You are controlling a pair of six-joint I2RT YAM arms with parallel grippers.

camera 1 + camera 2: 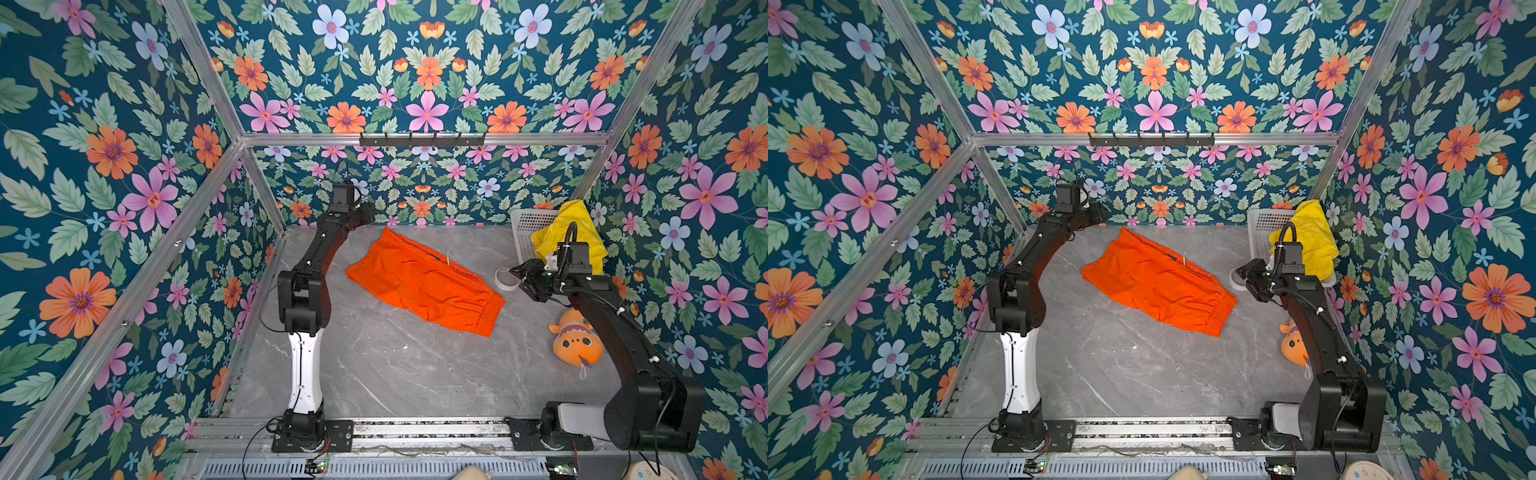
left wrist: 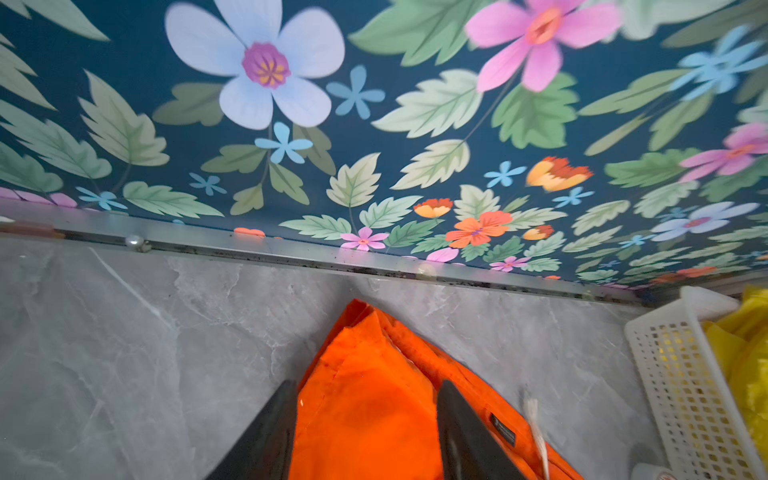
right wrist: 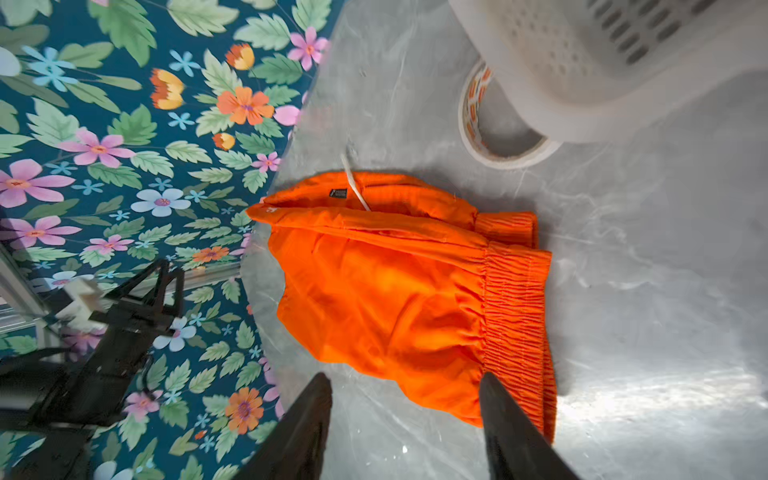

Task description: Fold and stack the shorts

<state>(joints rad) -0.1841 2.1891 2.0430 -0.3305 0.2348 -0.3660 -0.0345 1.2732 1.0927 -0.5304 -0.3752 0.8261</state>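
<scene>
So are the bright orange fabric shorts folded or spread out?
Folded: the bright orange fabric shorts lie doubled over, with two layers showing at the ribbed waistband.

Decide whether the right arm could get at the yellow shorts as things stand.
Probably yes: the yellow shorts drape uncovered over the basket, near the right gripper, whose jaws stand open, though turned away.

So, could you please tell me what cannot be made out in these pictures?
- yellow shorts: both top views, lower part behind the right arm.
- plush fish: in a top view, half hidden by the right arm.
- label on the orange shorts: right wrist view, too small to read.
</scene>
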